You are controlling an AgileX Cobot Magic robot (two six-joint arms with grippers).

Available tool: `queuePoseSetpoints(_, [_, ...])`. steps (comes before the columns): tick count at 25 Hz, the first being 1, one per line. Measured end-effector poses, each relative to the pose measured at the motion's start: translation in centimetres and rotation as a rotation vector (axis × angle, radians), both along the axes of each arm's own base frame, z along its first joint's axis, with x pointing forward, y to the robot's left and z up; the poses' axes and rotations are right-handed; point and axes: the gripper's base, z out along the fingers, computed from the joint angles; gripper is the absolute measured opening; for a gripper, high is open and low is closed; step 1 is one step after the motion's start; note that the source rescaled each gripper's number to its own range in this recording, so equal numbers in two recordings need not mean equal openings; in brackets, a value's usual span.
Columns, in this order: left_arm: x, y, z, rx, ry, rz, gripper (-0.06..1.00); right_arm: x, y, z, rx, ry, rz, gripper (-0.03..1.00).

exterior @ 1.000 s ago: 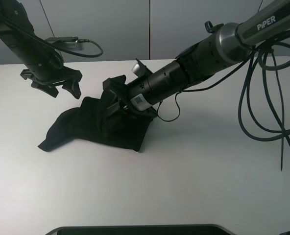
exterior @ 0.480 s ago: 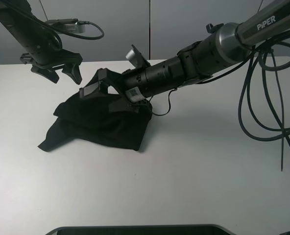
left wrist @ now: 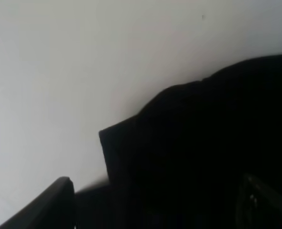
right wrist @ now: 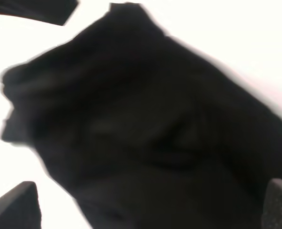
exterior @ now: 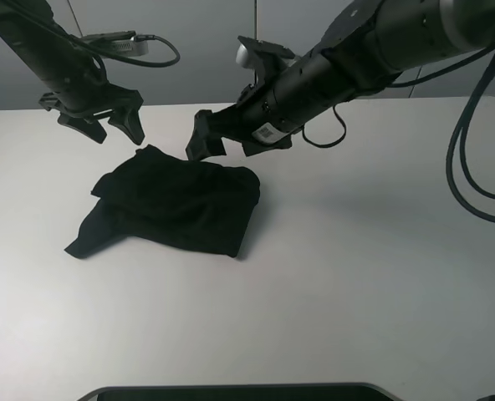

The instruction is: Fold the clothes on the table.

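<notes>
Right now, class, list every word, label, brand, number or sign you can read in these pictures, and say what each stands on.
No text can be read.
Small white sticker on the black right robot arm: dark marks, too small to read.
Crumpled black cotton T-shirt on the plain white matte table: no print or neck label shows.
Both wrist views: no text.
</notes>
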Motion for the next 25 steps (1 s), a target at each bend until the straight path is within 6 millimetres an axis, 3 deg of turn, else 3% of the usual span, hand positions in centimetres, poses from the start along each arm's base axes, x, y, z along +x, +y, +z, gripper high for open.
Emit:
queuePoseSetpoints(8, [-0.2, -0.2, 0.6, -0.019, -0.007, -0.045, 0.88, -0.5, -4.2, 3.2, -0.383, -0.119, -0.05, 1.0])
queuePoseSetpoints(14, [-1.5, 0.7, 4.8, -0.011, -0.121, -0.067, 0.88, -1.8, -6.1, 5.4, -0.481, -0.159, -0.055, 1.0])
queuePoseSetpoints(18, [-4.1, 1.8, 7.3, -0.02, -0.191, -0.065, 0.88, -3.9, -7.8, 6.1, -0.512, -0.168, -0.063, 1.0])
queuePoseSetpoints(25, [-10.8, 4.8, 10.4, -0.014, -0.286, -0.005, 0.88, -10.0, -12.0, 8.1, -0.493, -0.189, -0.101, 1.0])
